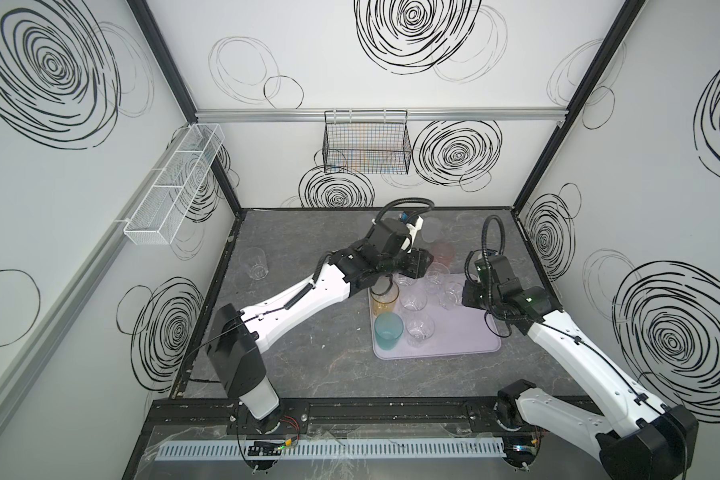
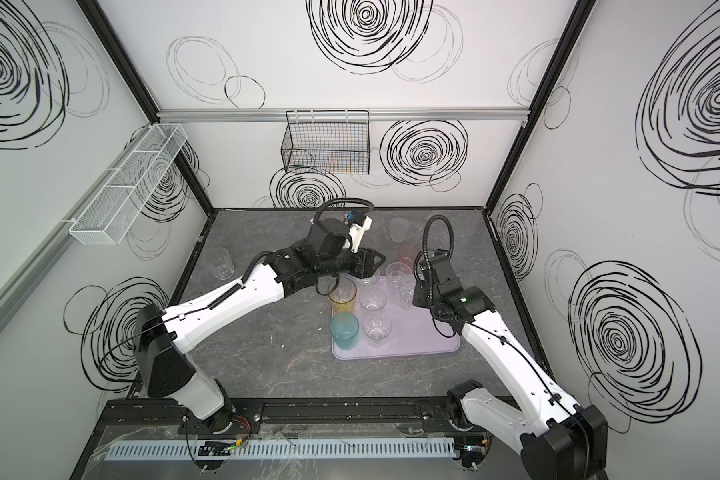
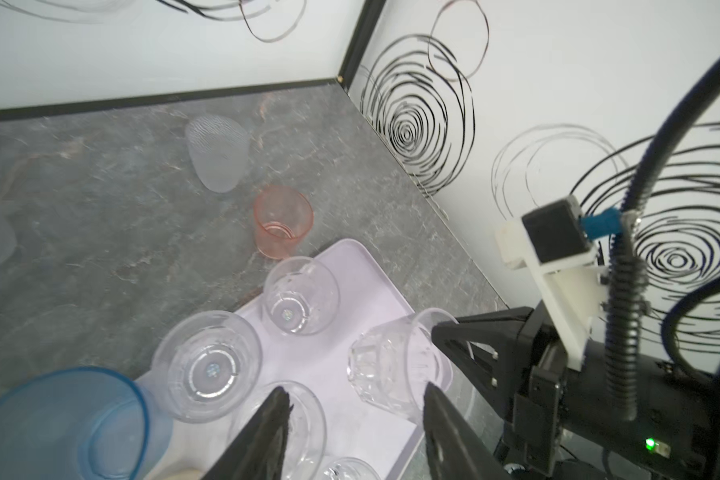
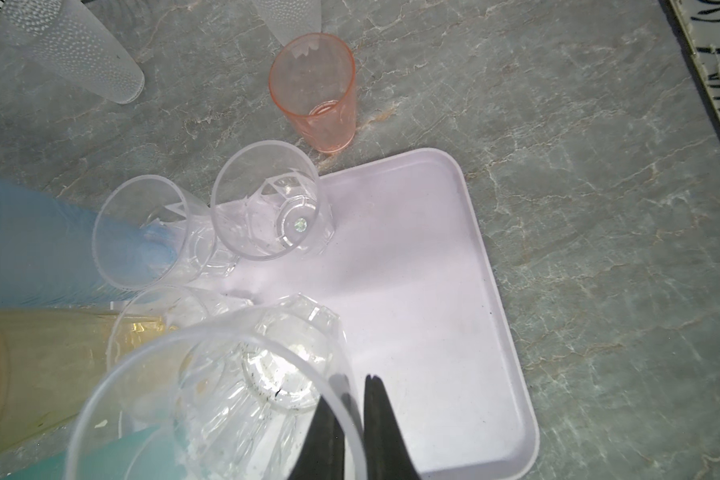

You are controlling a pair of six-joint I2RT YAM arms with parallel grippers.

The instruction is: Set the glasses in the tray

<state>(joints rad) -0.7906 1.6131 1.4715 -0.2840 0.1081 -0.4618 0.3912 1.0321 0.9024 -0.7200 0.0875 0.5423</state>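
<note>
The right gripper pinches the rim of a clear glass at the far right of the tray; the left gripper hangs parted and empty above its far edge.

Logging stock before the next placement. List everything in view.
table: one, grey marbled.
tray: one, lavender, right of centre.
clear glasses: six; five at tray, one far left.
amber glass: one, tray's left edge.
teal glass: one, tray's near-left corner.
blue glass: one, beside amber.
pink glass: one, behind tray.
frosted glasses: two, table's far end.
wire basket: one, black, back wall.
mesh basket: one, white, left wall.
left gripper: open, above tray.
right gripper: shut on clear glass.
</note>
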